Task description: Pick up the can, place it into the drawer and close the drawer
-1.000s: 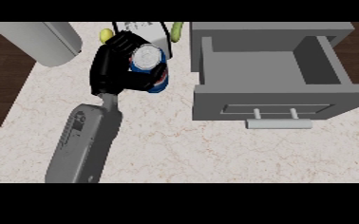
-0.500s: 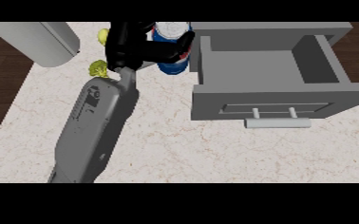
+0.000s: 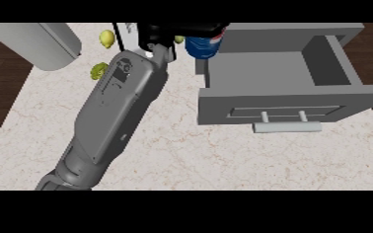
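No lettering can be read on the can (image 3: 203, 47) or drawer (image 3: 271, 101).

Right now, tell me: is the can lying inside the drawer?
No, the left hand holds the can at the drawer's far left corner, not on its floor.

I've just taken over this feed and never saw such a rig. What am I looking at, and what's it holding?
The one picture looks steeply down from the robot's head onto a marbled counter. The grey forearm from the lower left is its left arm. The black left hand has its fingers curled round a blue can, held by the left rear corner of the open grey drawer. Two small yellow-green things and a grey rounded object lie further left. The right hand is out of view.
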`<control>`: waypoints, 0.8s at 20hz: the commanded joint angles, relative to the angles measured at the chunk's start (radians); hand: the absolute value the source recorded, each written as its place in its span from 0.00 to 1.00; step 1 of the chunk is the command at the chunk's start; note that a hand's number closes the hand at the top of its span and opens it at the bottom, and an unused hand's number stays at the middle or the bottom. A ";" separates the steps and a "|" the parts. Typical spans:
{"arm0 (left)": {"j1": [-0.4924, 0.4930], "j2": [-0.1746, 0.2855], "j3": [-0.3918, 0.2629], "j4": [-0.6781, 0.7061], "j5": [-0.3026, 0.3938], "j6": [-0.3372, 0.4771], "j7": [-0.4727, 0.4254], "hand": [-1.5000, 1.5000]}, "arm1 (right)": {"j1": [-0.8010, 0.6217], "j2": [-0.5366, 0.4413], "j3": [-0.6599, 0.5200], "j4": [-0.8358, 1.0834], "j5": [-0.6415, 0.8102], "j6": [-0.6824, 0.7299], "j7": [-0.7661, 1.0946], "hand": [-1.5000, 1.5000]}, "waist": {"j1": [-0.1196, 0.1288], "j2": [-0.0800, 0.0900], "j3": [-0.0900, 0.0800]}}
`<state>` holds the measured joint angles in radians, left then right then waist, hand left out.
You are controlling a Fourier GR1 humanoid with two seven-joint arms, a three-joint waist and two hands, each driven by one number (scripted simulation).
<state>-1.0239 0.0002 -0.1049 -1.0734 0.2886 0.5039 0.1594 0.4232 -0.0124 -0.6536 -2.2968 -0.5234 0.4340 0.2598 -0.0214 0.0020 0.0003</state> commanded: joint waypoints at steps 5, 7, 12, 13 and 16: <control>-0.156 0.000 -0.078 0.207 0.127 0.078 -0.081 1.00 | -0.011 0.012 0.035 0.000 0.021 0.000 0.000 0.00 | -0.016 0.004 0.000; -0.167 0.000 -0.057 0.202 0.144 0.054 -0.078 1.00 | -0.008 0.012 0.001 0.042 0.030 0.023 -0.045 0.00 | -0.009 0.002 0.000; -0.259 0.000 -0.141 0.324 0.238 0.135 -0.140 1.00 | -0.003 -0.049 -0.053 0.076 -0.060 0.056 -0.037 0.00 | -0.032 0.004 0.001; -0.300 0.000 -0.097 0.385 0.231 0.075 -0.138 1.00 | -0.028 -0.050 -0.038 0.041 -0.046 0.011 0.002 0.00 | -0.026 0.007 0.000; -0.288 0.000 -0.208 0.373 0.309 0.143 -0.177 1.00 | -0.007 0.011 0.009 0.017 0.000 0.018 -0.014 0.00 | -0.033 0.005 0.001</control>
<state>-1.2914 0.0000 -0.2401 -0.7347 0.5249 0.6095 0.0233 0.4167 -0.0221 -0.6647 -2.2662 -0.5329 0.4599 0.2411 -0.0486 0.0070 0.0010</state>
